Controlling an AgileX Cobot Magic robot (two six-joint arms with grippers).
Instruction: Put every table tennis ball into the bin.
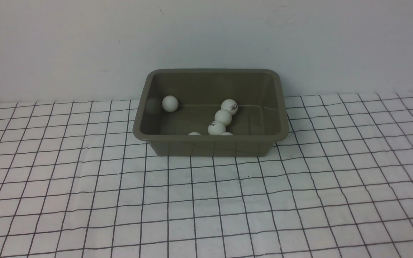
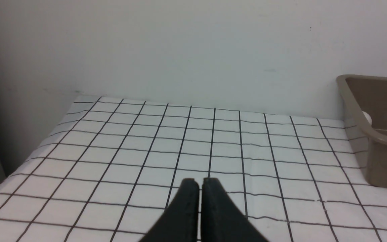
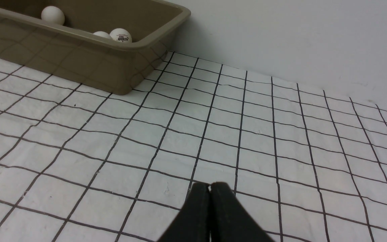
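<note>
Looking at this, all six small matte white table tennis balls [image 1: 223, 116] sit inside the rectangular olive-brown plastic bin [image 1: 210, 147], two of them half hidden behind its near wall, so I'd say nothing's left to pick. Left gripper [image 2: 200, 183] and right gripper [image 3: 210, 186] are both pressed together with nothing between the fingers, low over the white checked tablecloth [image 1: 206, 208]. Best move now is probably just to stay put (no nudging the bin). Plenty of bare cloth around; the cloth's edge drops off on the far left side.
</note>
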